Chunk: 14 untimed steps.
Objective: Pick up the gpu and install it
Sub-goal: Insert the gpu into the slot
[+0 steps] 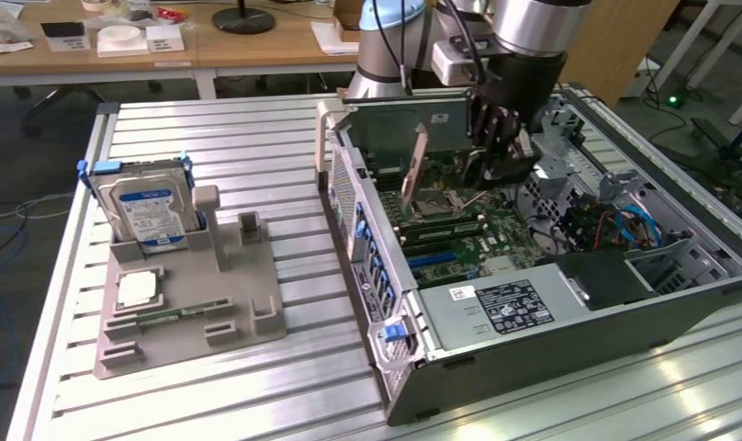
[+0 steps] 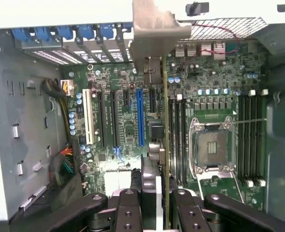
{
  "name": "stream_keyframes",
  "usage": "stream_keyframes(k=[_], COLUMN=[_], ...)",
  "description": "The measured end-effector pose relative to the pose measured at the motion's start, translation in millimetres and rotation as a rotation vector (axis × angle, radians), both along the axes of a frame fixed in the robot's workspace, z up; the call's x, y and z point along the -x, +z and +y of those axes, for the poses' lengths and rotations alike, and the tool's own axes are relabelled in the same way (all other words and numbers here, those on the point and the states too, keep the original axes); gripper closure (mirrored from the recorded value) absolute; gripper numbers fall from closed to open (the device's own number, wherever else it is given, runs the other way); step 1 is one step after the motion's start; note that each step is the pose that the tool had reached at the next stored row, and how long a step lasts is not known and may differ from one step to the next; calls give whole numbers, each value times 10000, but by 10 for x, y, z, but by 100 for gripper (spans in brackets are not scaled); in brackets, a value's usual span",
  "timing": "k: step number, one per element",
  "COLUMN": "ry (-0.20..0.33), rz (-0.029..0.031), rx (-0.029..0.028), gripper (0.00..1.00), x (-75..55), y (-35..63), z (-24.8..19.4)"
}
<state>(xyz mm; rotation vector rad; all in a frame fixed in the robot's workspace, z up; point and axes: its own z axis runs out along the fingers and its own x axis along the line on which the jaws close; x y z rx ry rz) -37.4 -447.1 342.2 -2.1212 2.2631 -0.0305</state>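
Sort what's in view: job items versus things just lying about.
Job: gpu, held edge-on by the gripper over the motherboard in the open computer case.
Lying about: hard drive, grey parts holder, memory stick.

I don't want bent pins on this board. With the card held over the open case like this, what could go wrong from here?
1. The gpu, clamped edge-on in the gripper, hangs beside the blue slot, nearer the memory slots; lowered there, it could miss its slot.
2. The open CPU socket lies close by; a slip could damage it.
3. The card's metal bracket could snag the rear slot openings.
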Motion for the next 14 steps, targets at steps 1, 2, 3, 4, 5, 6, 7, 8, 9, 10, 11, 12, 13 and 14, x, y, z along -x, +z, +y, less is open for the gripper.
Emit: stream_keyframes(k=[1, 2, 3, 4, 5, 6, 7, 8, 9, 10, 11, 12, 13, 14], ry=[27, 67, 126, 181, 215, 226, 230, 230, 232, 230, 235, 246, 255, 266], rz=[0, 0, 0, 0, 4, 6, 9, 17, 31, 43, 49, 54, 56, 61], rx=[-1, 0, -1, -1, 0, 1, 1, -2, -4, -3, -6, -9, -13, -14], gripper=[72, 72, 72, 72, 72, 72, 72, 72, 72, 72, 72, 72, 72, 72], x=[1, 0, 0, 0, -1, -2, -4, -5, -5, -2, 5, 16, 27, 28], y=[-18, -36, -55, -73, -91, -103, -113, -127, -147, -163, -174, -184, -198, -216], z=[-3, -5, -8, -10, -15, -25, -35, -44, -51, -52, -53, -55, -59, -63])
